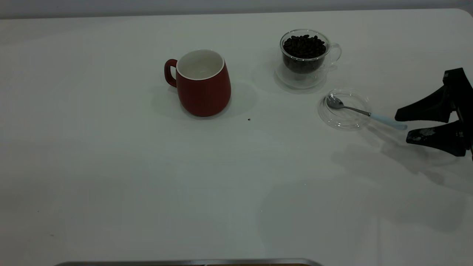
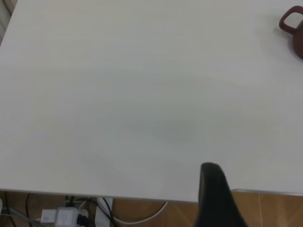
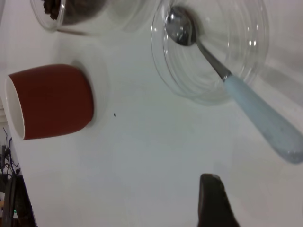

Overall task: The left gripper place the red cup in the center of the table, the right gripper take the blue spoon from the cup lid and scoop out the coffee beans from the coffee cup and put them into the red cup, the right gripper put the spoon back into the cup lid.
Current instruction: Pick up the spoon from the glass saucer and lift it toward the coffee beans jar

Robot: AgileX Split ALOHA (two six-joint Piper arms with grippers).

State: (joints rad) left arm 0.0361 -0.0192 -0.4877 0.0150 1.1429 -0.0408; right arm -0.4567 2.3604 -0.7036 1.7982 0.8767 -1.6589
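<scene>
While the right arm reaches in from the table's right edge, most of it is cut off by the frame:
right gripper [image 1: 402,126]: fingers spread apart w/ a clear gap, holding nothing, tips just beside the spoon handle's end; whitish smudge on the nearer finger; arm behind it out of frame
blue spoon [image 1: 360,111]: metal bowl lying in the lid, neck crossing the rim, pale blue handle sticking out above the table toward the gripper
cup lid [image 1: 344,109]: clear glass, flat on the table just in front of the glass cup; edges faint against the white top
coffee cup [image 1: 306,59]: upright, handle to the right, far right-center; base hard to separate from its own reflections
coffee beans [image 1: 305,46]: dark heap filling the glass cup to near the rim
red cup [image 1: 201,83]: upright near table center, handle to the left; white inside, no beans visible in it
table [image 1: 111,177]: white; one tiny dark speck [image 1: 249,119] right of the red cup, too small to identify
left gripper: not seen in exterior view; left wrist view shows only one dark finger [image 2: 215,196] at the table's near edge, but the gripper is open; red cup only partly in that frame [image 2: 293,28]
under table edge (left wrist view): cables [image 2: 71,215], blurry
</scene>
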